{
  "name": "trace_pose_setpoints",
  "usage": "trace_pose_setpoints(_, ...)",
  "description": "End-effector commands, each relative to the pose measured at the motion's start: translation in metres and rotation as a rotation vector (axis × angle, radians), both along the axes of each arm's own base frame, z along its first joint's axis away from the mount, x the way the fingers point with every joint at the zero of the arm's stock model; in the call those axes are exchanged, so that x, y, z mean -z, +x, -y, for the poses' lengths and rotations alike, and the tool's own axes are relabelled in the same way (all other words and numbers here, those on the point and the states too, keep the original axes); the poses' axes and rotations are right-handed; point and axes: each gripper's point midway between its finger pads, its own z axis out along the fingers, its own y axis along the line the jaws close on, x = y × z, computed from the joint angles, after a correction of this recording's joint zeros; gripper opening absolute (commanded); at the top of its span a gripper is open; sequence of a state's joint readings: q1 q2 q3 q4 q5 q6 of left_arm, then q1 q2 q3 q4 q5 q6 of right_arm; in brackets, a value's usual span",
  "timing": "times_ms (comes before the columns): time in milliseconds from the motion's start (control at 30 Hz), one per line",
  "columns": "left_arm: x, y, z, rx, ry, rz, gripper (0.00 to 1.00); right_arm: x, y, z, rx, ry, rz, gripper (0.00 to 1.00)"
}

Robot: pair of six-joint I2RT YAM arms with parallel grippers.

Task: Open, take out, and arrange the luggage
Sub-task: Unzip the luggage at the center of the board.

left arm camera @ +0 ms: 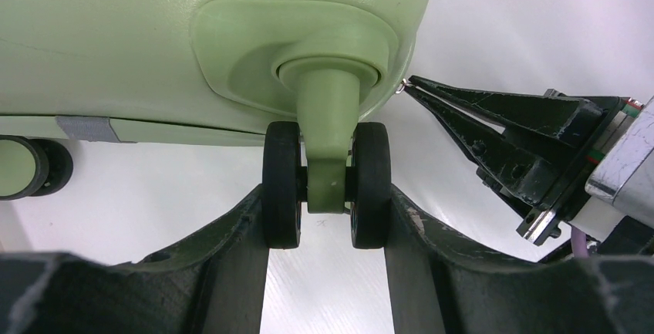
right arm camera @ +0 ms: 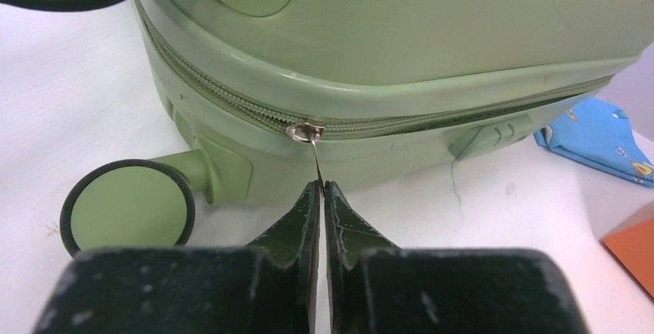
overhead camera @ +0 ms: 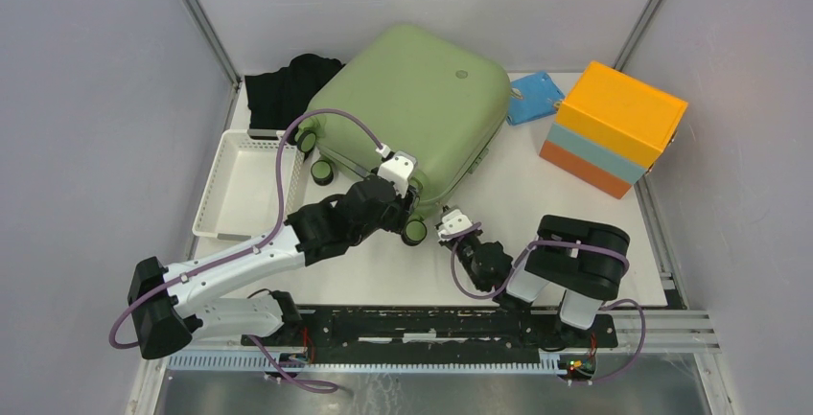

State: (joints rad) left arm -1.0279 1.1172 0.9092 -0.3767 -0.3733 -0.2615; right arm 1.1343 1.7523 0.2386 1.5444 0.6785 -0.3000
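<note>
I am pinching the zipper pull of the suitcase between my right gripper jaws and clamping a wheel with my left gripper, the suitcase lying upper middle in the overhead frame.

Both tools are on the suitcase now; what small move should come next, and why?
Probably the right tool should draw the zipper pull along the zip: its jaws are shut on the pull, the luggage is zipped shut, and the left tool clamps a wheel.
</note>
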Motion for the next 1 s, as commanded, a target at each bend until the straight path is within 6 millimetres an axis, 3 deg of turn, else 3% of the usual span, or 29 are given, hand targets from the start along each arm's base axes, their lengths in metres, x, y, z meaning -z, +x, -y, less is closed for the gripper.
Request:
trace_pose_setpoints(0, -0.037, -0.007, 0.026, 0.055, -0.186, 0.023, 0.02, -0.088, -0.003, 0.009, 0.010, 0.406, 0.168, 0.08)
trace_pose_setpoints(267, -0.036, -0.009, 0.024, 0.056, -0.187, 0.019, 0.02, -0.087, -0.003, 0.003, -0.030, 0.404, 0.168, 0.07)
trace_pose_setpoints(400, -0.033, -0.009, 0.024, 0.054, -0.184, 0.016, 0.02, -0.089, -0.005, -0.013, -0.104, 0.390, 0.173, 0.07)
trace_pose_setpoints(700, -0.032, -0.009, 0.025, 0.056, -0.184, 0.012, 0.02, -0.093, -0.001, -0.023, -0.115, 0.393, 0.166, 0.16)
trace_pose_setpoints(967, -0.030, -0.009, 0.025, 0.058, -0.177, 0.013, 0.02, -0.089, 0.002, -0.012, -0.081, 0.390, 0.150, 0.00)
